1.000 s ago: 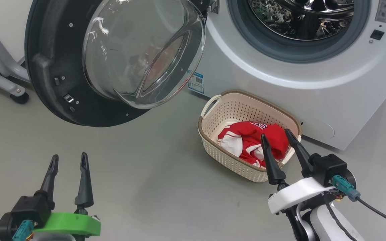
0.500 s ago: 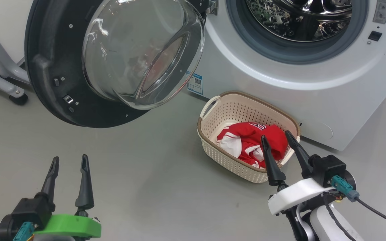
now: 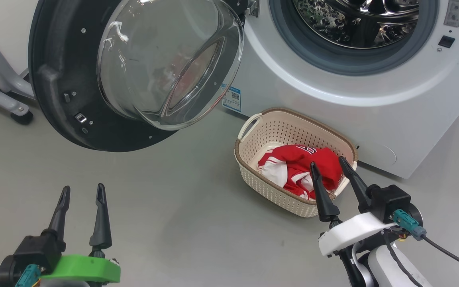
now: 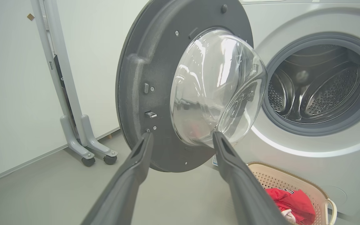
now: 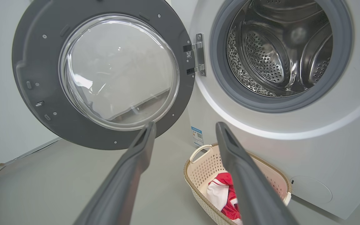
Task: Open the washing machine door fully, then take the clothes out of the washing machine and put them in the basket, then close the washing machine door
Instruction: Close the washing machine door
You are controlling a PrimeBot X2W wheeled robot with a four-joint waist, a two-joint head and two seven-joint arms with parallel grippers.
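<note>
Hovering with left gripper (image 3: pixel 83 187) and right gripper (image 3: pixel 327 161) both parted, empty; seeing clothes (image 3: pixel 293 163) in basket (image 3: pixel 281 125); judging door (image 3: pixel 50 52) stiff, hinged: shove dark rim (image 3: pixel 60 115), not slick glass (image 3: pixel 161 59).

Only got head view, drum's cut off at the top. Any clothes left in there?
Observer: Right wrist view shows the drum deep inside: bare steel, no red fabric in the part that shows.
Operator: Door fully open?
Observer: Same view: the washing machine door hangs from its hinge swung wide, inner face toward the camera.
Operator: Left gripper aimed where?
Observer: Left wrist view: the left gripper, open, points toward the door's lower rim, near the latch.
</note>
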